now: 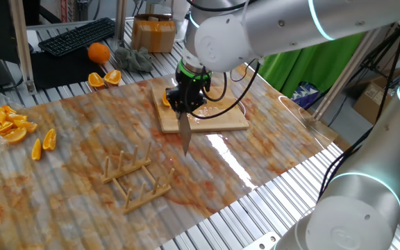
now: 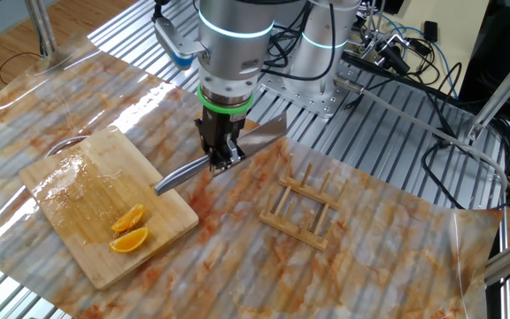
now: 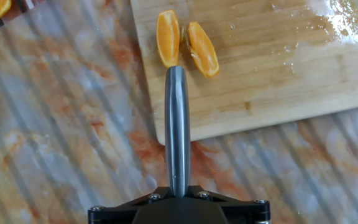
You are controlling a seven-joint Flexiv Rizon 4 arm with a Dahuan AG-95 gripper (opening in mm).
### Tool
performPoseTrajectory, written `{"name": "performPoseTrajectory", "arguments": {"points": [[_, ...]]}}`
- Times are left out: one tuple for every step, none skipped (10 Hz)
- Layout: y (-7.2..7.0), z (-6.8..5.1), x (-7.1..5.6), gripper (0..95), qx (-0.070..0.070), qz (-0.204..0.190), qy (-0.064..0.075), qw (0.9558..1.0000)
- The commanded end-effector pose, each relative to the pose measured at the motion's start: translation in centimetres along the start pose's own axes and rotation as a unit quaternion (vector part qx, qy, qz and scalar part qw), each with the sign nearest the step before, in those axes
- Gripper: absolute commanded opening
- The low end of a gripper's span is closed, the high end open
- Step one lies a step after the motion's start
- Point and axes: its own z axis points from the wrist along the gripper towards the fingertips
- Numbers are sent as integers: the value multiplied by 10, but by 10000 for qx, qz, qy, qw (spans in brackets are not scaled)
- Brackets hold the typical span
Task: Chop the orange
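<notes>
Beside the board (image 2: 69, 190), a wooden rack (image 2: 301, 209) stands.

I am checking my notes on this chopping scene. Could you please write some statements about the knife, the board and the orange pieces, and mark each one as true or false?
1. The gripper holds a knife, jaws shut on it. True.
2. Two orange pieces lie side by side on the wooden board. True.
3. The wooden rack stands on the board. False: it stands on the table sheet, beside the board.
4. A whole orange sits on the board. False: it sits off the board, near the keyboard.
5. The board looks wet at one end. True.
</notes>
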Motion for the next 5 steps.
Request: {"name": "performPoseTrajectory", "arguments": {"points": [[-1,-4,1,0,-2,-26,-44,10000],[-1,-4,1,0,-7,-66,-56,10000],[-1,-4,1,0,21,-272,-87,9996],[-1,-4,1,0,6,-361,-82,9993],[0,-4,1,0,-8,-390,-81,9992]]}}
